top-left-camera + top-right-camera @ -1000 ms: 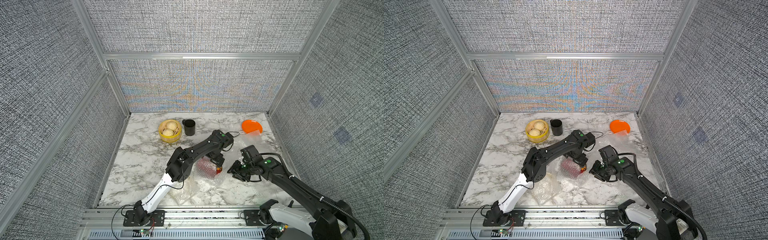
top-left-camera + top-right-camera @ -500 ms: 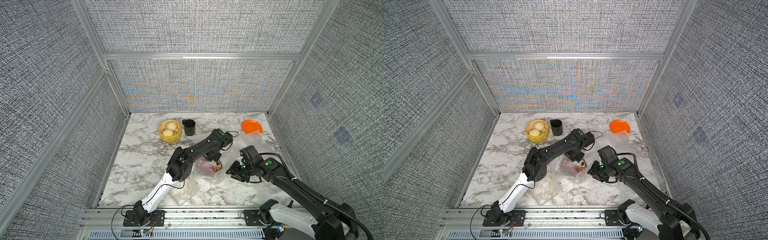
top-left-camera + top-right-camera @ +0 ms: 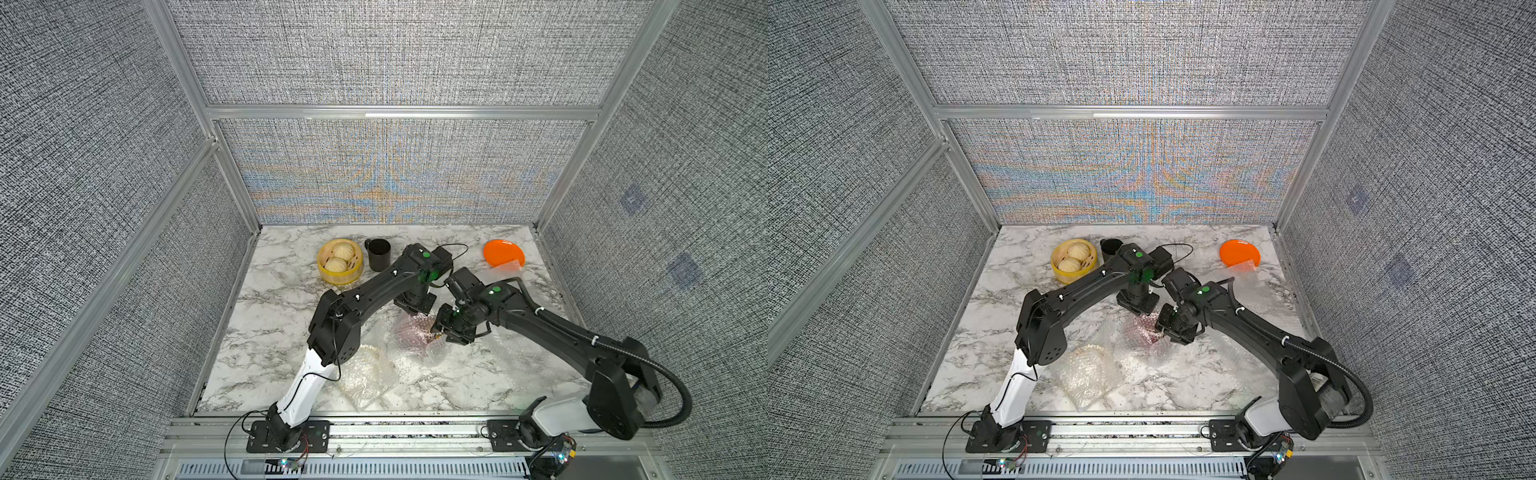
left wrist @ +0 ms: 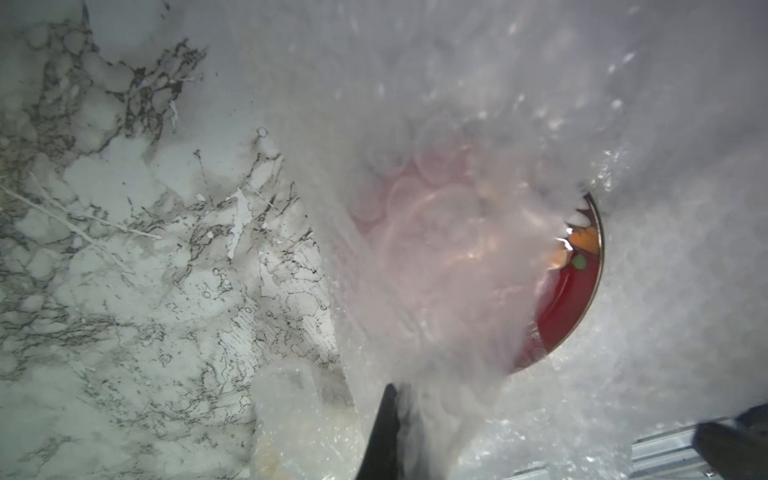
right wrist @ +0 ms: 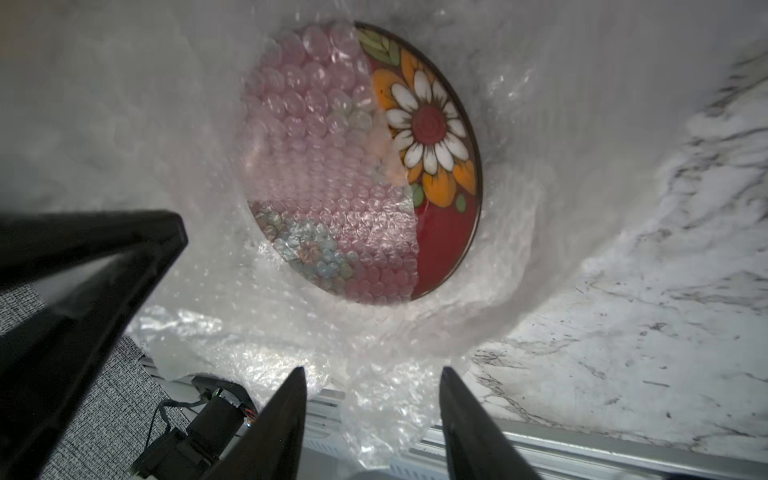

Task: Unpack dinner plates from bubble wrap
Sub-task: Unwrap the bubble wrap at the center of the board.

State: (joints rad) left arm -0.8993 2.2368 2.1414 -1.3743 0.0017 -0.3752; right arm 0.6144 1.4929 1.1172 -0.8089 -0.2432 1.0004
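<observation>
While half under bubble wrap [image 5: 365, 332], plate [image 5: 444, 232]

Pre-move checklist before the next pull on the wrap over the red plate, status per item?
1. Left hand shut on the bubble wrap: ok.
2. Right hand open, wrap between its jaws: ok.
3. Red floral plate uncovered: not ok, only one edge bare.
4. Plate flat on the marble table: ok.
5. Orange plate away at the far corner: ok.
6. Wrapped bundle at the front, apart from both hands: ok.
</observation>
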